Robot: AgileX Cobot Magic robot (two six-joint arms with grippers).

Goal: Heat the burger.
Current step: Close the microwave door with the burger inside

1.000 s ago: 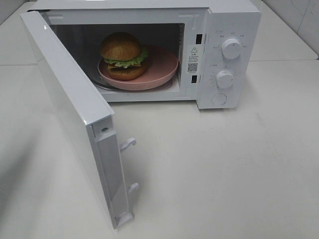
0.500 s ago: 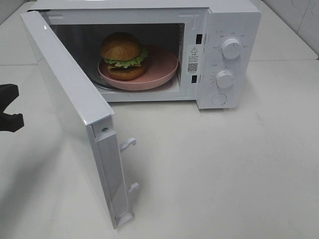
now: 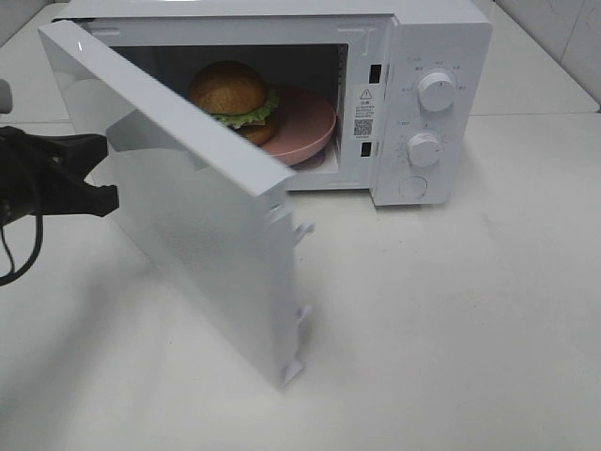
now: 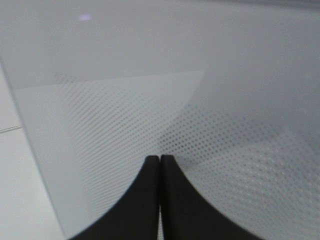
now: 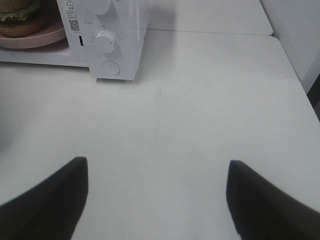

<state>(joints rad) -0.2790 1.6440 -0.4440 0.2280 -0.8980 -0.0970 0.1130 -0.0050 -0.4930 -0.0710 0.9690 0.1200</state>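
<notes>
The burger point(image 3: 230, 94), with its golden-brown bun and green lettuce, sits on a pink plate point(image 3: 308, 127) inside the white microwave point(image 3: 437, 38). The microwave door point(image 3: 202, 211) stands about half open and hides the burger's lower left part. My left gripper point(image 3: 94, 174) is at the door's outer face. In the left wrist view the left gripper point(image 4: 159, 159) is shut, its tips against the dotted door window point(image 4: 210, 130). My right gripper point(image 5: 156, 164) is open over bare table, to the right of the microwave and holding nothing. The burger point(image 5: 20, 17) and plate point(image 5: 37, 37) show at that view's edge.
Two white knobs point(image 3: 436, 91) point(image 3: 423, 148) and a round button point(image 3: 413, 186) are on the microwave's right panel. The white table point(image 3: 451, 319) stretches in front and to the right. A tiled wall point(image 3: 573, 38) rises at the back right.
The door has swung from wide open to about half open. My left gripper came in from the left edge and now rests against the door's outer face.
</notes>
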